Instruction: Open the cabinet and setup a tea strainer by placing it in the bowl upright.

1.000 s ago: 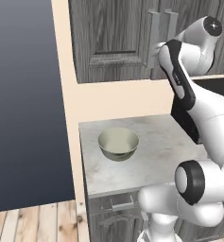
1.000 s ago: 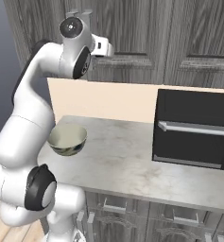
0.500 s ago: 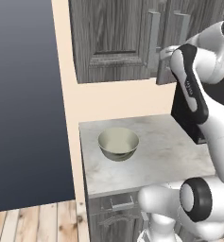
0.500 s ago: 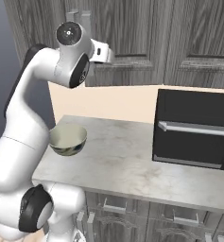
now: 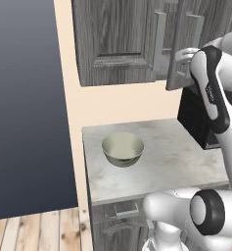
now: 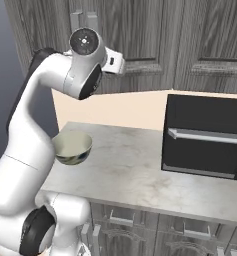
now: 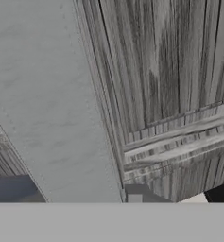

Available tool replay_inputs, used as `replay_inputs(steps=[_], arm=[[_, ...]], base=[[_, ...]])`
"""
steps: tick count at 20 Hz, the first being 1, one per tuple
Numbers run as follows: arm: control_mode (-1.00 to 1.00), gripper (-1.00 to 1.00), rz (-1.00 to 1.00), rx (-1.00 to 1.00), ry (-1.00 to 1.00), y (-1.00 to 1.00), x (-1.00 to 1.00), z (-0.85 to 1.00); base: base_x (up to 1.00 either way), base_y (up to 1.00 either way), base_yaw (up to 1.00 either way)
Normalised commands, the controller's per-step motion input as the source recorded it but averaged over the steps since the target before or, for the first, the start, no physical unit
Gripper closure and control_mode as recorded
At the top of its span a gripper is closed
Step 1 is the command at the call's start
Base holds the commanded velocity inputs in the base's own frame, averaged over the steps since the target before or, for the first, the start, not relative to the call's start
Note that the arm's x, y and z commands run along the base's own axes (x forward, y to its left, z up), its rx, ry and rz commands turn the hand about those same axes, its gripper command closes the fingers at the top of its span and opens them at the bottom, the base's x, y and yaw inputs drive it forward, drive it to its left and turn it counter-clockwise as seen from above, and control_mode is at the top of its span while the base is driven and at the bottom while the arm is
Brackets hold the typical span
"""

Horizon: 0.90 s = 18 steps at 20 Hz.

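Gripper [image 5: 182,55]: up at the right door's handle [image 5: 196,34]; I cannot tell if it grips or is let go.
Door [image 5: 183,44]: pulled out a little; stiff wood, best pulled by its long bar.
Cabinet [image 5: 115,41]: left door shut.
Strainer: maybe inside.
Bowl [image 5: 123,149]: on the counter [image 5: 171,157], smooth, could break.

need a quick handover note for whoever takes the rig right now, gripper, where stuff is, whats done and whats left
Gripper: up at the right door's handle; open or shut can't be told.
Cabinet: right door swung partly out, left door shut.
Bowl: empty, upright on the counter, left of the black oven.
Done: door started.
Left: open it fully, find the tea strainer, stand it upright in the bowl.
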Motion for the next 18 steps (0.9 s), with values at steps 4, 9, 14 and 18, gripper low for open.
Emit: replay_inputs(steps=[4,9,14,18], arm=[[-1.0,1.0,0.0,0.11,-0.1,-0.32,-0.56,0.11],[-1.0,1.0,0.0,0.13,-0.09,-0.38,-0.28,0.13],[-1.0,1.0,0.0,0.12,-0.1,-0.39,-0.23,0.14],[-1.0,1.0,0.0,0.16,-0.07,-0.49,-0.06,0.13]], base=[[0.0,0.0,0.0],[0.0,0.0,0.0],[0.0,0.0,0.0],[0.0,0.0,0.0]])
